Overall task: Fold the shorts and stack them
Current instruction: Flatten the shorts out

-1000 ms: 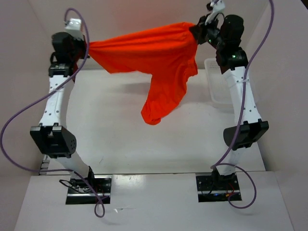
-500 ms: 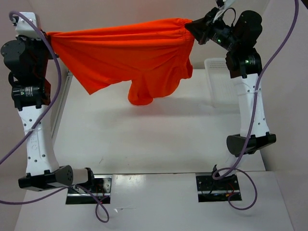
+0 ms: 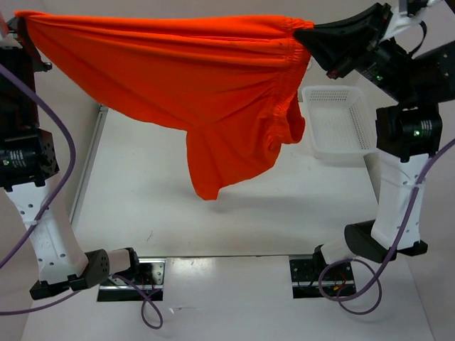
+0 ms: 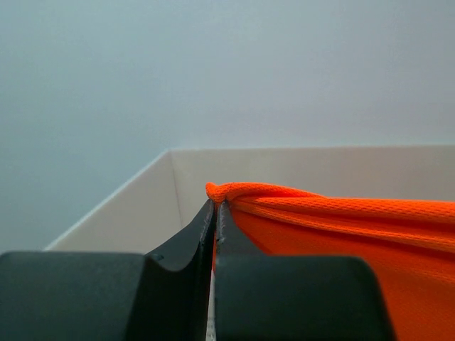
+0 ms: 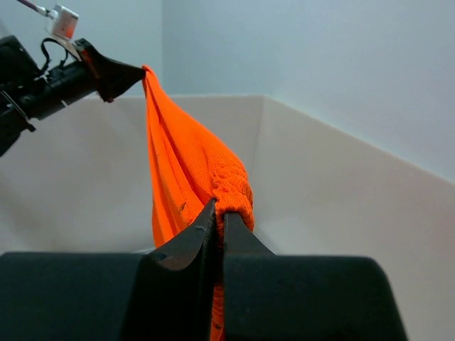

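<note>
The bright orange-red shorts hang stretched high above the table between both arms, one side edge taut along the top and a leg drooping down in the middle. My left gripper is shut on the hem of a leg, seen pinched in the left wrist view. My right gripper is shut on the gathered waistband at the right end, as the right wrist view shows. No part of the shorts touches the table.
A white perforated plastic basket stands at the table's right side, beside the right arm. The white tabletop lies below the hanging cloth. Beige walls enclose the table at the back and sides.
Both arms have risen and spread apart. The shorts have been lifted higher and pulled wider and flatter, with one side edge now taut near the top of the view.
</note>
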You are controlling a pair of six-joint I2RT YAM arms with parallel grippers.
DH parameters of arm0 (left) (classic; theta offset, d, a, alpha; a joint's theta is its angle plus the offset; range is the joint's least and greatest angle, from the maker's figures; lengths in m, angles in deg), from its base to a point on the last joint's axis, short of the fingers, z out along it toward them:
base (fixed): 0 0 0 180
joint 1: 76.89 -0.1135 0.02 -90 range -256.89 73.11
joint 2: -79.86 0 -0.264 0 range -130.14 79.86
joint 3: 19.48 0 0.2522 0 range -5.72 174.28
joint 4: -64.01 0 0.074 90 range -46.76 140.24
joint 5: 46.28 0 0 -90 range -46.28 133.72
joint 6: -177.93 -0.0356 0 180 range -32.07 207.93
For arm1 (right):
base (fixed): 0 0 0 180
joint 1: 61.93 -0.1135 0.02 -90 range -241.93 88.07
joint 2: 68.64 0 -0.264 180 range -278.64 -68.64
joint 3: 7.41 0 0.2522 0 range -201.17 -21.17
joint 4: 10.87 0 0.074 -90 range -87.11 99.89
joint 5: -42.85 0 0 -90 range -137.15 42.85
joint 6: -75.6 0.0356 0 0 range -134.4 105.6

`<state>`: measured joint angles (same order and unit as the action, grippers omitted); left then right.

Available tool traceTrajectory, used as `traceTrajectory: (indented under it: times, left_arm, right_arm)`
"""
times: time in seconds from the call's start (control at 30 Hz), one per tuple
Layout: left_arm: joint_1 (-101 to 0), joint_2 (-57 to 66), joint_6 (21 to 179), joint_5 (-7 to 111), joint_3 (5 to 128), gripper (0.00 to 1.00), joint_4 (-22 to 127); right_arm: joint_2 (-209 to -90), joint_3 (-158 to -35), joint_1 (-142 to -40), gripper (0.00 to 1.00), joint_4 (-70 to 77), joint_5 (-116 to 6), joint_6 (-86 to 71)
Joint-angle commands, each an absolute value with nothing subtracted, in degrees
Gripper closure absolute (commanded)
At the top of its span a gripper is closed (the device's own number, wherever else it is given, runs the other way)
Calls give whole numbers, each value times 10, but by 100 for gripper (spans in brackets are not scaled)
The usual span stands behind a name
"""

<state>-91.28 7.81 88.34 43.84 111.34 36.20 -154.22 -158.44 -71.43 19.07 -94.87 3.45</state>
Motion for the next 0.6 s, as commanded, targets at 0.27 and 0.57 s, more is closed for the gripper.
traceTrajectory:
  times: [0.27, 0.57]
  left_arm:
    - [-929, 38, 879, 482, 1075, 100, 379]
    - [-873, -31, 879, 504, 926, 100, 369]
  right_arm:
    - [-1503, -1459, -708, 100, 113, -926, 120]
    - [-1560, -1249, -708, 100, 90, -871, 109]
